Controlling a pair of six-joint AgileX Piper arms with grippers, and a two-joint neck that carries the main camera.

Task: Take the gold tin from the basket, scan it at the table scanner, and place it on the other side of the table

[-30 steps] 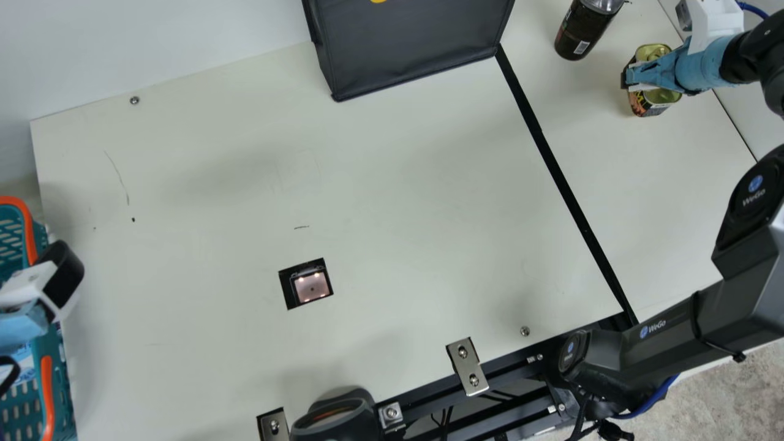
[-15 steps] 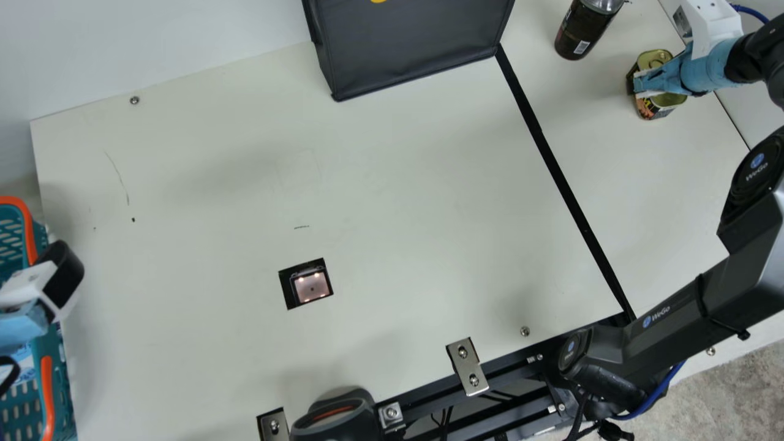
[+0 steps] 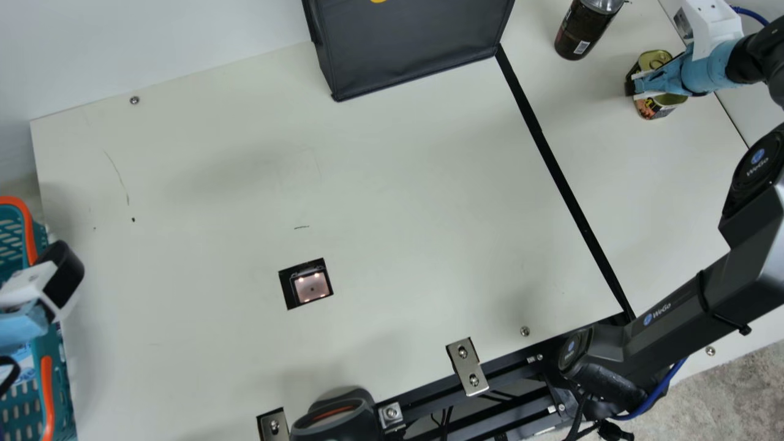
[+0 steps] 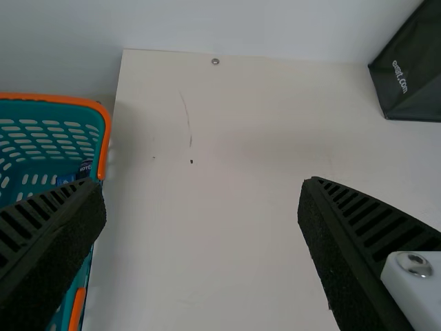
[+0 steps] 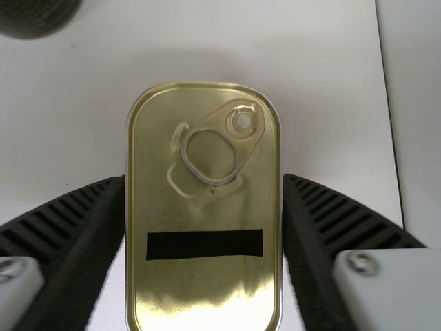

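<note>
Letting go of tin [image 3: 658, 108] at far right with right gripper [image 5: 204, 181], with left gripper [image 4: 203, 183] spread, might tip it by releasing unevenly.

The cream table [image 3: 398, 184] has a scanner [image 3: 312, 286] set into it. A black bag [image 3: 410, 52] and dark bottle [image 3: 579, 33] stand on top.

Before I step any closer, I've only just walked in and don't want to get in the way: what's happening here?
The robot's right gripper has the gold tin between its fingers, over at the right side of the table, past the black strip and near a dark bottle. The left gripper is open and empty by the basket. The tin is well away from the scanner, apparently at the placing stage, though I can't tell whether it has been scanned.
</note>
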